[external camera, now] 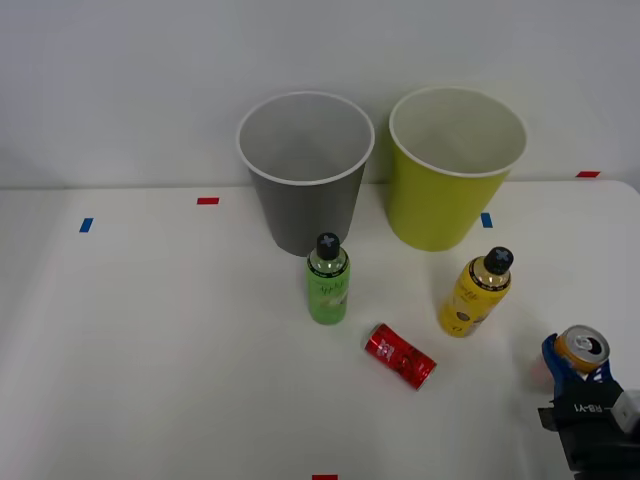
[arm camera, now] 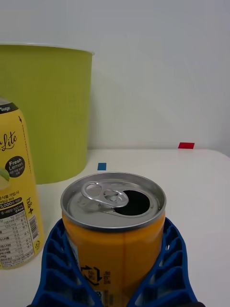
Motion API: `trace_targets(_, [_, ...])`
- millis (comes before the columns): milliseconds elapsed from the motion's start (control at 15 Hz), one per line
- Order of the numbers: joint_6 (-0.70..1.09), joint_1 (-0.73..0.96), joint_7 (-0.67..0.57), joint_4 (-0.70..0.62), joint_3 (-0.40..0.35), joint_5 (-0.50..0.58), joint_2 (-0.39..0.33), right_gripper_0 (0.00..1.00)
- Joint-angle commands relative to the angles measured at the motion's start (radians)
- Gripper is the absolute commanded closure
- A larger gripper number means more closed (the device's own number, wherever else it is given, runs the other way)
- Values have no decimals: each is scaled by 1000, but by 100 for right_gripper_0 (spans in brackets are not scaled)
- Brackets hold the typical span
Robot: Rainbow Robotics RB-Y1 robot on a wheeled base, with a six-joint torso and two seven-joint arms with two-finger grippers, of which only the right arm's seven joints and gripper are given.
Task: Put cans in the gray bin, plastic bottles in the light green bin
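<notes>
Right pincer (arm camera: pixel 115 283) clamped on orange can (arm camera: pixel 114 225), tab opened, yellow bottle (arm camera: pixel 14 201) label "Fresh Lemon", "Lite"

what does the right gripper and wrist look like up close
The right gripper has two blue plastic fingers with an open ribbed lattice, curving like fins. In the front view the fingers run back into a black boxy wrist block with small white lettering and a pale patch on its side.
</notes>
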Motion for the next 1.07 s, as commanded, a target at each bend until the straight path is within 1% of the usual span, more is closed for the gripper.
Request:
trace_targets(67, [-37,16,-5,-6,0,2,0,100])
trace_targets(133, [-43,36,-5,-32,0,2,-5,100])
trace_targets(333, [-42,148,-15,-182,0,-3,-54,100])
trace_targets(533, [21,243,-40,-370,0,-12,-106,100])
trace_targets(600, [61,271,-48,-460,0,-46,-124,100])
trace_targets(667, [84,288,-52,-518,2,-78,-137,100])
trace_targets(933, [116,317,-67,-713,28,-201,-189,100])
trace_targets(1067, [230,300,-64,-828,28,-279,-189,100])
